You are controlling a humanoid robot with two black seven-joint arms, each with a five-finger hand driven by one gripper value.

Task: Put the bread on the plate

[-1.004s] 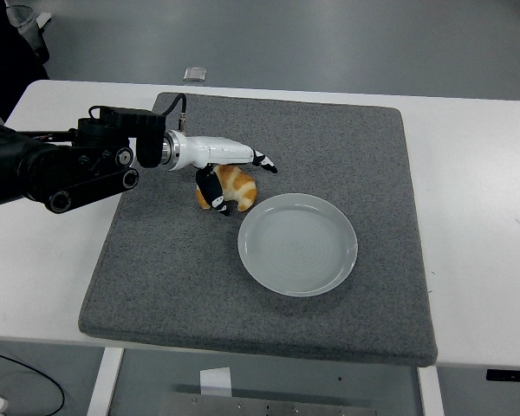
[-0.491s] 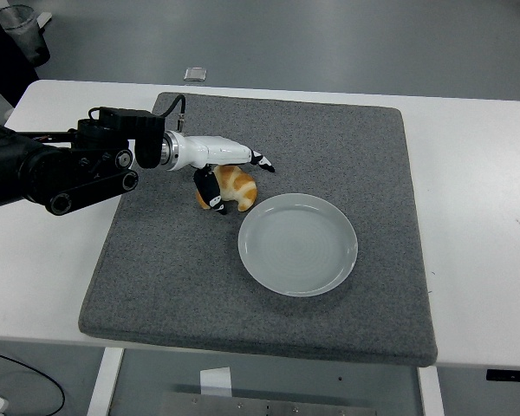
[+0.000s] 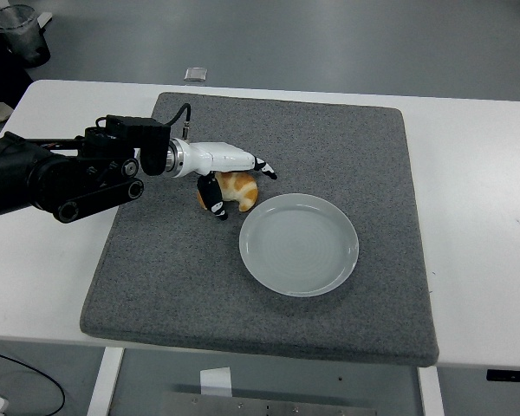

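A golden-brown piece of bread lies on the grey mat, just left of and behind the empty pale green plate. My left hand, white with black fingertips, reaches in from the left and is still open around the bread. The thumb reaches down over its left end and the fingers lie over its top. The bread sits at mat level beside the plate's rim. My right arm is out of view.
The grey mat covers most of the white table. A small pale object lies on the floor beyond the table's far edge. A clear cup stands at the top left corner.
My left arm has lowered slightly around the bread. The plate has not moved.
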